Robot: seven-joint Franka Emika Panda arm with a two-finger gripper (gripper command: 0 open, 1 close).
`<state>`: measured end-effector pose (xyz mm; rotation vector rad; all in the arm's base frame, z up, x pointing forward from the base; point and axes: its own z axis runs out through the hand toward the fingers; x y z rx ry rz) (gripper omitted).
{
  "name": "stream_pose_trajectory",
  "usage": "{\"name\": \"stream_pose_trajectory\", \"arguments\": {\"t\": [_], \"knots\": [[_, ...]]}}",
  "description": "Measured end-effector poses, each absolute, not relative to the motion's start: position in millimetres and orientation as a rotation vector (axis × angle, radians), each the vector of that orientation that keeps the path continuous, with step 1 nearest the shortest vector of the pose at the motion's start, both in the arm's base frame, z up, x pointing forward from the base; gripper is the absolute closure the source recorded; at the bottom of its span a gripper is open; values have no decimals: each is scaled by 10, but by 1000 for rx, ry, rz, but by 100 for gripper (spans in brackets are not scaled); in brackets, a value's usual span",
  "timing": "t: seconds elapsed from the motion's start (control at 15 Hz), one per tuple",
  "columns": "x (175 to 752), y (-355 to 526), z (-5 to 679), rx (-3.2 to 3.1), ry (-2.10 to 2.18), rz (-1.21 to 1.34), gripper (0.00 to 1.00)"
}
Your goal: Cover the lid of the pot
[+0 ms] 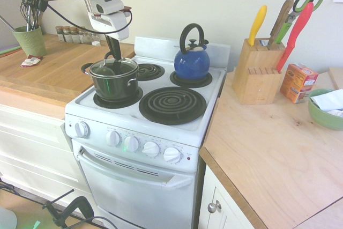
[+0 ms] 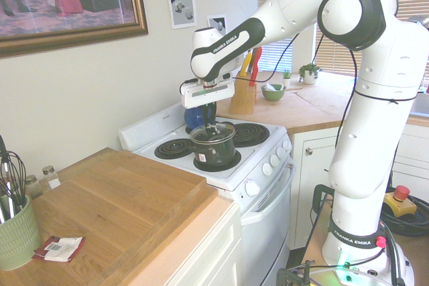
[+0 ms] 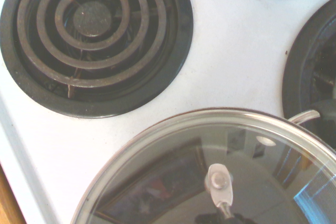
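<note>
I have the gripper pointing straight down over the near-left burner of the white stove, its fingers pinched shut on the small knob of the lid. The lid looks seated level on the pot, rim to rim as far as I can tell from either outside camera (the glass glare hides the exact seam). The pot sits on that near-left burner, its side handles sticking out left and right. In the wrist view the lid fills the lower part, with a bare coil burner beyond it. A blue kettle stands on the far-right burner, well apart from the pot. The big near-right burner is uncovered.
</note>
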<state>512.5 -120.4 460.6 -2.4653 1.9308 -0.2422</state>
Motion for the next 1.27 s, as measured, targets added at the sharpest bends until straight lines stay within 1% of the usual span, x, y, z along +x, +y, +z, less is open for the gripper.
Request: {"name": "stream_pose_trajectory", "arguments": {"t": [0.07, 0.67, 1.0, 1.27], "knots": [[5126, -1204, 4606, -2468, 1927, -243, 0], [5161, -1179, 4705, -2495, 1914, -247, 0], [5288, -981, 5406, -2513, 1878, -339, 0], [5211, -748, 6236, -2506, 1829, -457, 0]]}}
